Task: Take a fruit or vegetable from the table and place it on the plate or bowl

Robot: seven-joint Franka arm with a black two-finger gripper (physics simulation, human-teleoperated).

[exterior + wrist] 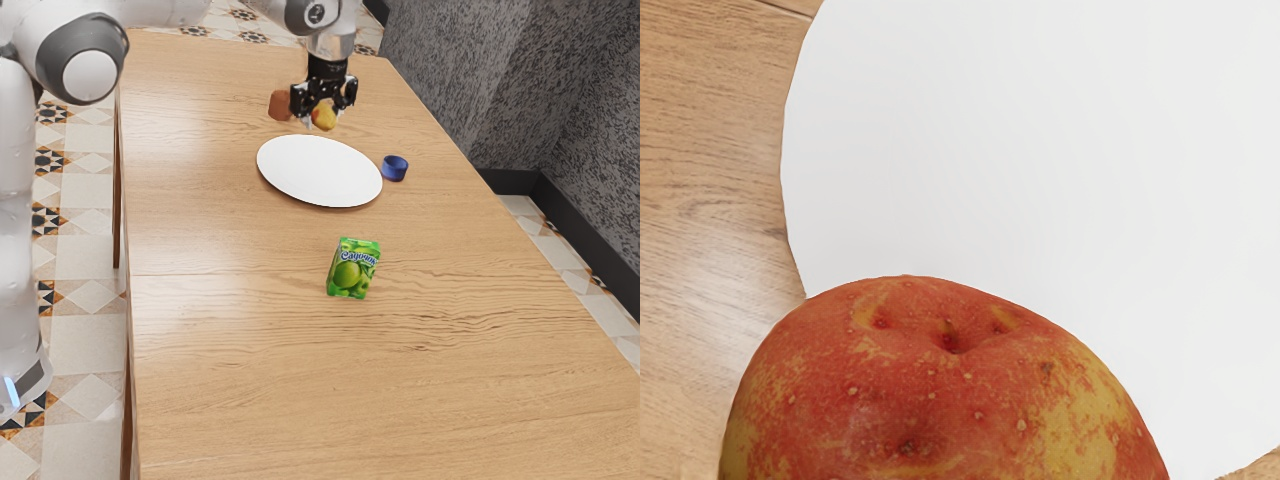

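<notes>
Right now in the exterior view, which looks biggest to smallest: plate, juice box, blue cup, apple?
1. plate
2. juice box
3. blue cup and apple look about alike; the pincer covers part of the apple.

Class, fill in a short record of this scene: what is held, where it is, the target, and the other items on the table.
held: apple, with the gripper shut on it
where: above the edge of the white plate, not yet set down
target: white plate, nothing on it
others on table: brown rounded item beside the gripper; small blue cup beside the plate; green juice carton, upright
</notes>
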